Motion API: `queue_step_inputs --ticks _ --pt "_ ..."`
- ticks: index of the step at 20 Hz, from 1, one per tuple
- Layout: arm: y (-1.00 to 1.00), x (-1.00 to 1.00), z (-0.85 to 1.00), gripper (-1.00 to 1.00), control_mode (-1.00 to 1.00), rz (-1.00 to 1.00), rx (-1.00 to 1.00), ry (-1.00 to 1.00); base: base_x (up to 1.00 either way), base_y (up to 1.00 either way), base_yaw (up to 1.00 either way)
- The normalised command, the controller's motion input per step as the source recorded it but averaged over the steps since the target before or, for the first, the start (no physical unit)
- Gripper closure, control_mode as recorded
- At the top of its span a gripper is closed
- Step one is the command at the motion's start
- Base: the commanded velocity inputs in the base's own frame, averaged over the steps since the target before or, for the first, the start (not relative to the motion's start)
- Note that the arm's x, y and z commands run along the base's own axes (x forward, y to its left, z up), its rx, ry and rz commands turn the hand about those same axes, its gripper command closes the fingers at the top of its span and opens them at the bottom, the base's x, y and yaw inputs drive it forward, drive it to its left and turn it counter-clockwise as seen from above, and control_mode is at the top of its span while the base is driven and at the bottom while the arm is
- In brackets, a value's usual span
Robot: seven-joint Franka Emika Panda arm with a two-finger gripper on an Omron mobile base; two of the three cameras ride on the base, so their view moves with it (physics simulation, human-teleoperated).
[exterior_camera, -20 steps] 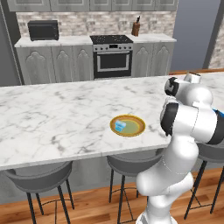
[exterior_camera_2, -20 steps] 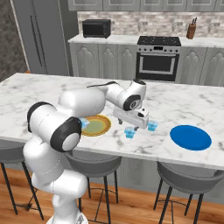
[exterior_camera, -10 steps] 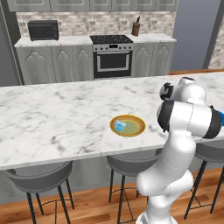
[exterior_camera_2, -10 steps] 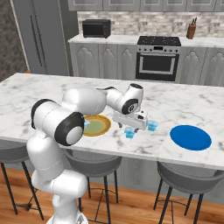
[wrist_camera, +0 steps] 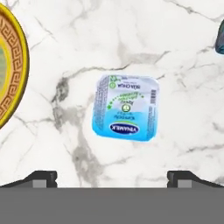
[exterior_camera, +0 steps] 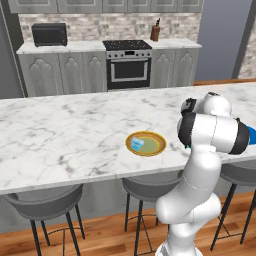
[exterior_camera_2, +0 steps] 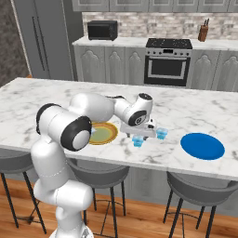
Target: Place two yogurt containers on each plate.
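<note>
On the long marble bench (exterior_camera_2: pixel 56 95) of a rendered kitchen, my white arm reaches out low over the stone between two plates. To one side sits the gold-rimmed plate (exterior_camera_2: pixel 103 133) with a pale green centre, and one yogurt container (exterior_camera: pixel 138 144) already rests on it. Well apart on the other side lies the plain blue plate (exterior_camera_2: pixel 202 145), with nothing on it that I can see. Between them, two more yogurt cups stand on the bare bench: one (exterior_camera_2: pixel 138 141) just ahead of my fingers, another (exterior_camera_2: pixel 161 134) just beside it. My end effector (exterior_camera_2: pixel 139 134) hovers just short of the first of these with its fingers spread wide and holding nothing. From the hand camera, the cup (wrist_camera: pixel 126 107) sits roughly centred ahead of my two fingertips (wrist_camera: pixel 41 177), its printed lid slightly turned against my finger line, with the gold plate's rim (wrist_camera: pixel 17 65) off to one edge. To do this step well, I judge I should move forward over the cup as I descend, keep the cup centred, let the fingers straddle its sides below the lid, and close gently, since the thin cup may squash or skid on smooth stone.
</note>
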Motion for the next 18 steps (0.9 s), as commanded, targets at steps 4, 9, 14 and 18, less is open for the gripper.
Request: queue_step_inputs --ticks 4,9,14,18 --pt "-0.01 0.2 -0.14 -1.0 -1.0 0.02 0.0 -0.03 0.0 0.0 0.0" --pt "-0.03 0.16 -0.11 -1.0 -1.0 0.0 -0.01 0.0 0.0 0.0 0.0" --pt "0.0 0.14 -0.08 -1.0 -1.0 0.0 -0.01 0.0 0.0 0.0 0.0" --pt "0.0 0.11 -0.07 -1.0 -1.0 0.0 -0.01 0.0 0.0 0.0 0.0"
